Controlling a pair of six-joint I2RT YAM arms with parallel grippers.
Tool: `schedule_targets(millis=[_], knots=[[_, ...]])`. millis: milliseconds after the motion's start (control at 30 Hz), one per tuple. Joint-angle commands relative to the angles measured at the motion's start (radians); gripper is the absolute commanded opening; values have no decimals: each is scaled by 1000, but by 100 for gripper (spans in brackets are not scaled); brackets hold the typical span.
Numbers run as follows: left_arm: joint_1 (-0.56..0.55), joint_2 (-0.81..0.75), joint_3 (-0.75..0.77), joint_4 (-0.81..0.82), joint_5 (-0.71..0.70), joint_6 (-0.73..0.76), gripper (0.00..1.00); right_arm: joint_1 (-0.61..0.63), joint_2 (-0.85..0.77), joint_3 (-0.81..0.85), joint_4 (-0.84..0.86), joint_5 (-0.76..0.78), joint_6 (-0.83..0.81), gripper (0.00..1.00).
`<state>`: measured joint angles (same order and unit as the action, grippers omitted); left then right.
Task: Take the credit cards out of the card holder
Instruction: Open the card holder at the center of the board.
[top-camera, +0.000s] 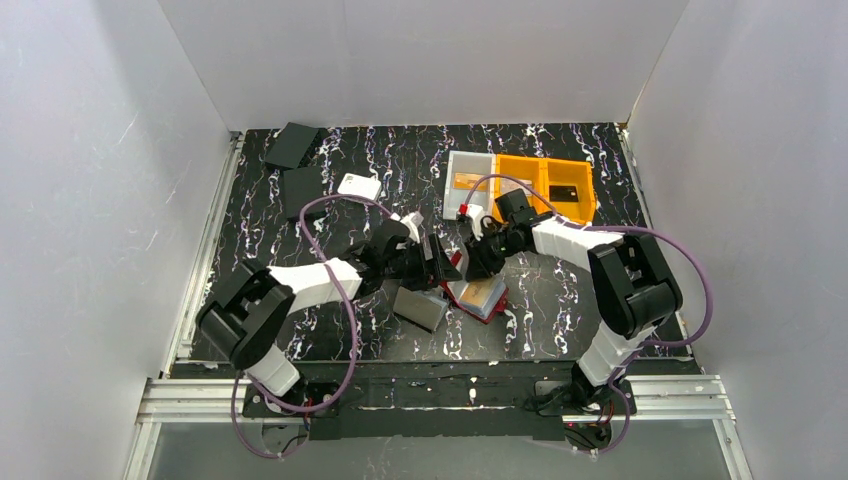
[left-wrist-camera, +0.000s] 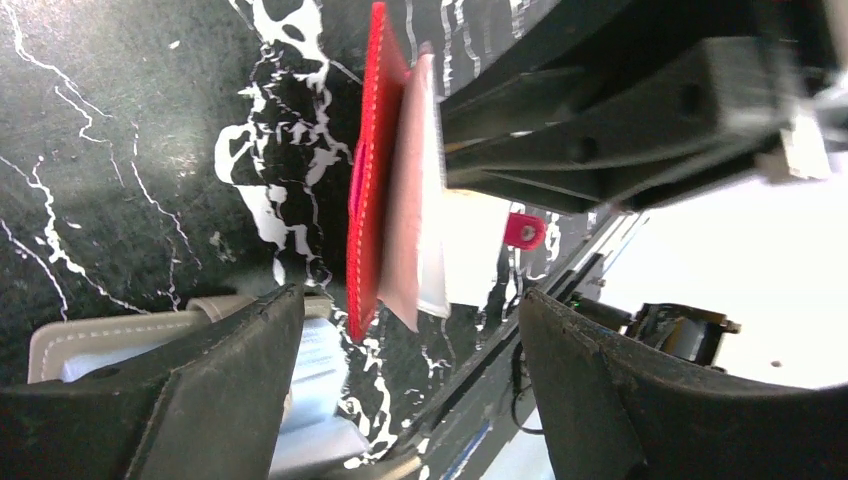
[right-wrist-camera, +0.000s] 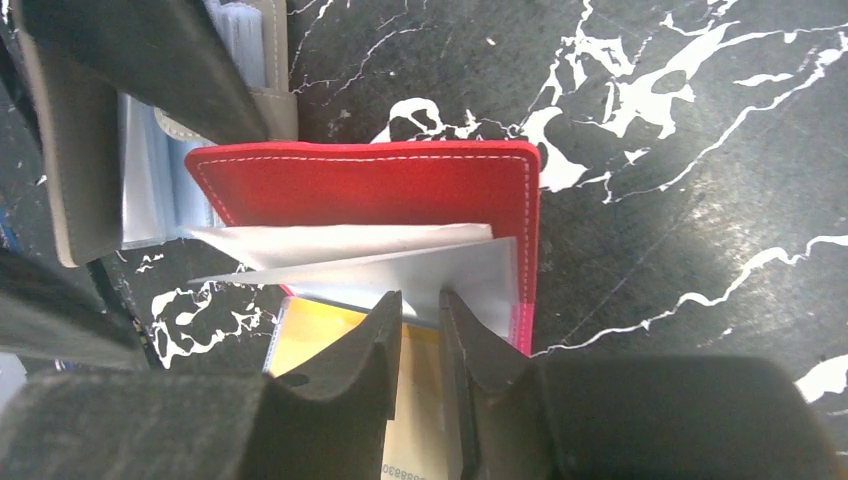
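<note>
"Top external view first: where is the card holder (top-camera: 478, 298) sitting?"

"It is lying open on the black marbled worktop (top-camera: 555, 310), and both arms are reaching in over it. The left tool (top-camera: 445, 266) is hovering at the card holder's left edge, and the right tool (top-camera: 476, 268) is hanging at its far edge."

"Is the left tool grasping anything?"

"No, it is released. On the left wrist view its fingers (left-wrist-camera: 215, 390) are standing wide apart with nothing between them, and the card holder is showing edge-on just beyond them."

"And the right tool?"

"On the right wrist view its fingers (right-wrist-camera: 372, 335) are standing only a narrow slit apart, right over the card holder's clear sleeve pages (right-wrist-camera: 400, 265). Whether they are pinching a page or only hovering there, I cannot tell."

"Where is the card lying?"

"An orange-gold card (right-wrist-camera: 305, 345) is sitting inside the card holder, beneath those pages and beside the red cover."

"Anything else around?"

"A grey case (top-camera: 420, 308) is lying just left of the card holder. Beyond the card holder, a grey tray (top-camera: 470, 155) and an orange bin (top-camera: 545, 160) are standing side by side."
</note>
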<state>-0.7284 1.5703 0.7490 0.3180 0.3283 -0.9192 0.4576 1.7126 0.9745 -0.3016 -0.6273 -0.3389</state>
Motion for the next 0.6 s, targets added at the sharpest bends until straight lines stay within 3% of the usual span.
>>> schedule_targets(millis=[0,200,333,500,567], knots=[[5,92,56,-17,66,57,77,-6,24,13,8,-71,11,29],[4,130,102,-23,126,101,77,-18,34,12,5,-81,14,30],[5,153,145,-105,102,148,68,-25,40,14,1,-89,12,30],[5,226,230,-232,57,216,42,-38,31,18,-12,-109,3,30],[4,246,266,-283,35,247,27,-47,23,18,-20,-119,-2,31]])
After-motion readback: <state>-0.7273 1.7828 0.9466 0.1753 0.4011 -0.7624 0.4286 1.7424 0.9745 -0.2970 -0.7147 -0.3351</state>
